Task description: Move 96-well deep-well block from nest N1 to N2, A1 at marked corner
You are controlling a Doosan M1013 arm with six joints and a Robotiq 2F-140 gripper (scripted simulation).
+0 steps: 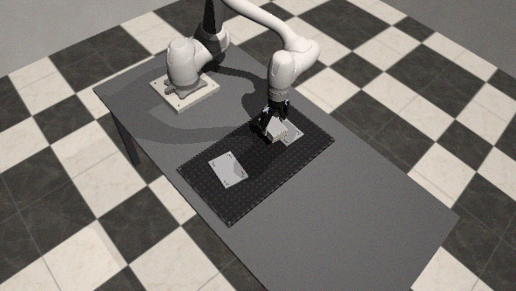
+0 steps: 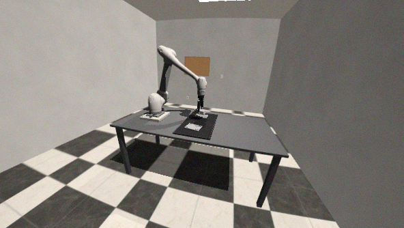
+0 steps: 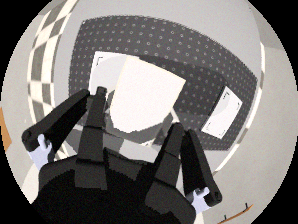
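The deep-well block (image 1: 275,129) is a pale box. My gripper (image 1: 272,121) is shut on it and holds it a little above the dark perforated mat (image 1: 257,167). It hangs over the near-left edge of nest N1 (image 1: 294,136), a light plate that shows partly uncovered beside it. Nest N2 (image 1: 227,169) lies bare further along the mat. In the wrist view the block (image 3: 143,92) sits between my fingers, with a corner of N1 (image 3: 100,66) on its left and N2 (image 3: 222,112) on its right. The block's well face and the A1 marks are too small to read.
The arm's base plate (image 1: 185,91) stands at the far corner of the grey table (image 1: 305,205). In the exterior view the arm (image 2: 181,68) reaches over the mat (image 2: 196,126) with the block (image 2: 201,111) low above it.
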